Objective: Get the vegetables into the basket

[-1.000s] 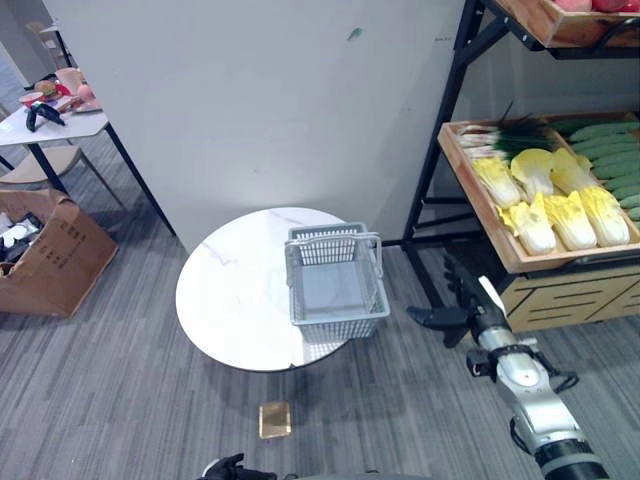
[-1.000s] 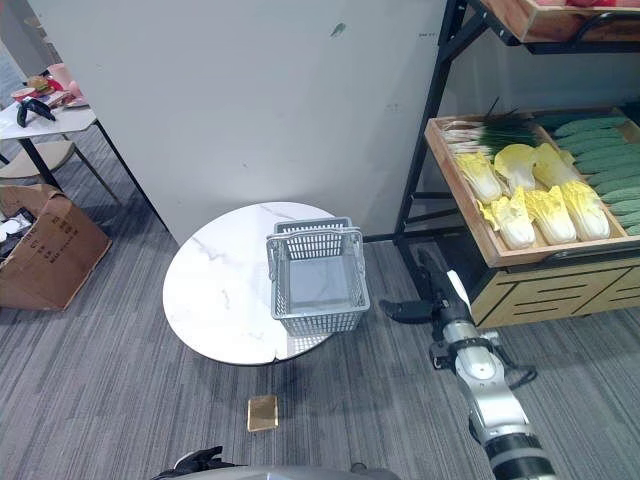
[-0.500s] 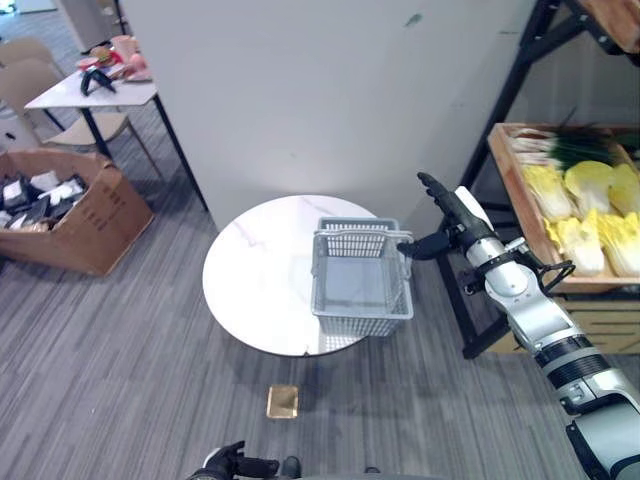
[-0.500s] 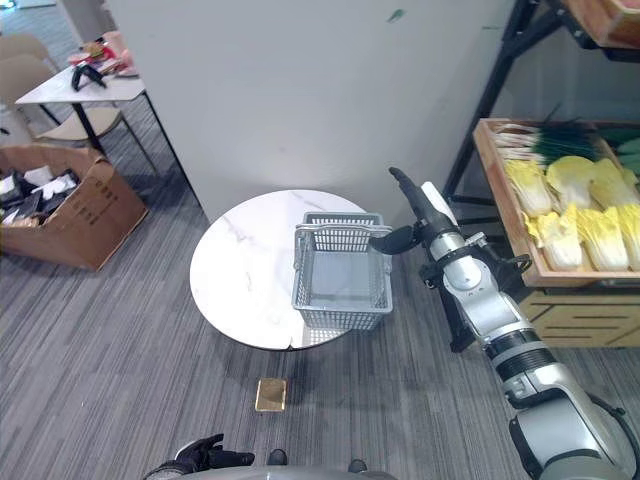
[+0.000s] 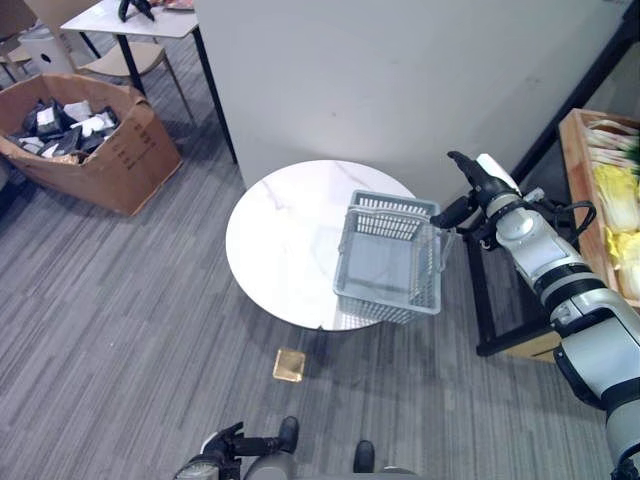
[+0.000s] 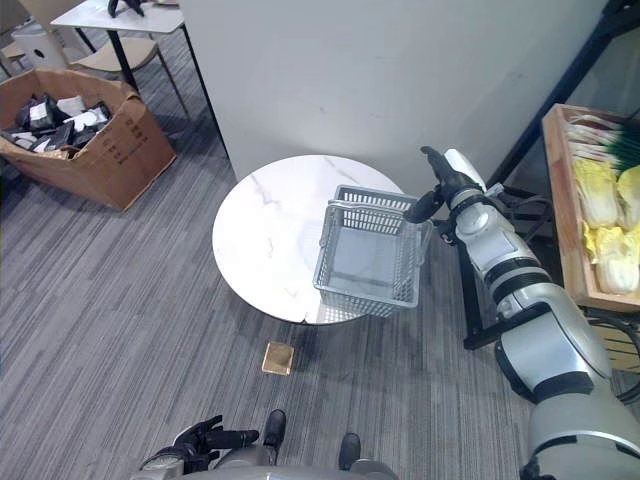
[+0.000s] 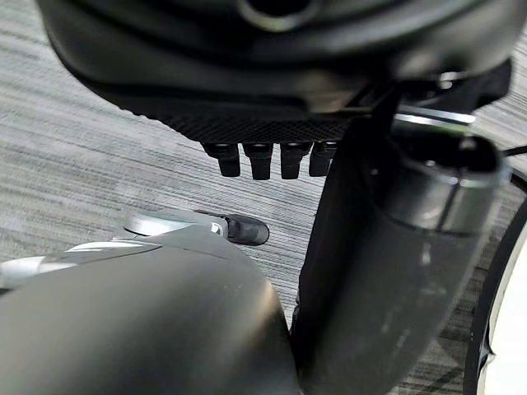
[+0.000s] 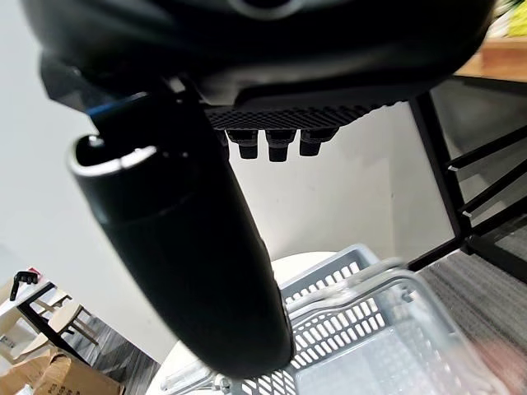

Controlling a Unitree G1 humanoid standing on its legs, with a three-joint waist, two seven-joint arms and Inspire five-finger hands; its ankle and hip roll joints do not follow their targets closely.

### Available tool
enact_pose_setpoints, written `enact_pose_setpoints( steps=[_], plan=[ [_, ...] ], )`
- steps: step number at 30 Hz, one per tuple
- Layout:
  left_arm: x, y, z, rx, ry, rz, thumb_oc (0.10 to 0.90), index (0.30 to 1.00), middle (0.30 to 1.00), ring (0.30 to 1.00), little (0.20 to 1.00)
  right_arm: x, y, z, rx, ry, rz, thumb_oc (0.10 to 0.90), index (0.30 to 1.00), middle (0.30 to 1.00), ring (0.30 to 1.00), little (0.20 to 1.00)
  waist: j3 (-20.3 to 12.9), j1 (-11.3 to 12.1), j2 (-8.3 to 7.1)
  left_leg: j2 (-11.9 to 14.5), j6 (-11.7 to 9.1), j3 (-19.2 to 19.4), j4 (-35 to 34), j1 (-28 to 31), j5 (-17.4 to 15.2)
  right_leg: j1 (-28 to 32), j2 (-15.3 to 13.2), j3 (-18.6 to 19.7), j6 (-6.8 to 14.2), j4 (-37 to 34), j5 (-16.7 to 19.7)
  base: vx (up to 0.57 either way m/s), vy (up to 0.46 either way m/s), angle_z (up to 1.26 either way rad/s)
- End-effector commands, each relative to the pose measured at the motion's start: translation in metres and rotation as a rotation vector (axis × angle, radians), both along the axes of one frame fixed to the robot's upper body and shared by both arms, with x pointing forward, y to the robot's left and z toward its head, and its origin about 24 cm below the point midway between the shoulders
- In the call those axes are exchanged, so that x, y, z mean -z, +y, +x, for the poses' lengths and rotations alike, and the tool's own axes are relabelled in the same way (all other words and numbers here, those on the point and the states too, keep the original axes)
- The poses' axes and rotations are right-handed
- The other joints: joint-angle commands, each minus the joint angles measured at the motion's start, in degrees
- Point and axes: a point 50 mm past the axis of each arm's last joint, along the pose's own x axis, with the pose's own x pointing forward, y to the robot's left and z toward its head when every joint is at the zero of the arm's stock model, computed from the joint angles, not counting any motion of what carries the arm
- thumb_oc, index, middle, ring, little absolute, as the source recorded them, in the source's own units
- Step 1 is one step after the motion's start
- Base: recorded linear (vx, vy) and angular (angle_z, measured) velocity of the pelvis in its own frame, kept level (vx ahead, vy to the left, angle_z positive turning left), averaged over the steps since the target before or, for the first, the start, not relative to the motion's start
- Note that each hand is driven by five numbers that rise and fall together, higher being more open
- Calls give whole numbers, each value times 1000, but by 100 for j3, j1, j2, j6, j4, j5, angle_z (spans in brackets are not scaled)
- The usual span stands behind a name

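Observation:
A grey plastic basket with nothing in it stands on the right part of a round white table; it also shows past my right thumb. My right hand hovers open at the basket's far right corner, its thumb close to the rim and handle; I cannot tell if they touch. Pale yellow cabbages and green onions lie in a wooden tray on the shelf at the right. My left hand hangs open at about table height, holding nothing.
The shelf's black frame stands just right of the table. A white partition rises behind it. A cardboard box of items and a small table are at the back left. A gold square lies on the carpet.
The camera has swung left, so the shelf has slid toward the right edge. My right hand has moved from before the shelf to the basket's far right corner.

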Motion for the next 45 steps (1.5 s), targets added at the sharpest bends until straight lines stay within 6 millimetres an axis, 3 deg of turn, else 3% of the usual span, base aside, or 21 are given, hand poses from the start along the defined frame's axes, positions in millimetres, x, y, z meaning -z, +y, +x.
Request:
enact_pose_setpoints(
  steps=[1,15,24,25,45],
  plan=[
    [8,26,-70,40,290,103,900,1000,1000,1000,1000,-93,15,12,-24,-268,-42,900,1000,1000,1000,1000,250,165,-454,-131,-197,-5,25,489,-599,-82,-385,101,453,30,-36,-64,-15,7],
    [6,26,-54,12,236,122,900,1000,1000,1000,1000,-95,23,23,74,-203,-137,900,1000,1000,1000,1000,489,302,-383,-102,-265,-88,25,-62,-396,-617,-326,98,440,30,58,-44,-10,4],
    [6,22,-47,31,218,127,900,1000,1000,1000,1000,-83,21,24,109,-175,-140,900,1000,1000,1000,1000,582,339,-354,-100,-267,-130,25,-181,-364,-734,-317,90,434,30,71,0,0,0],
    [6,22,-46,36,220,128,900,1000,1000,1000,1000,-81,23,25,109,-174,-137,400,300,300,300,300,592,329,-354,-103,-268,-131,25,-183,-368,-740,-315,97,429,30,69,0,0,0],
    [3,29,-40,19,220,154,900,1000,1000,1000,1000,-73,46,29,29,-173,-107,400,300,300,300,300,685,275,-411,-106,-284,-118,25,-314,-332,-895,-333,101,428,30,133,-6,1,0]
  ],
)
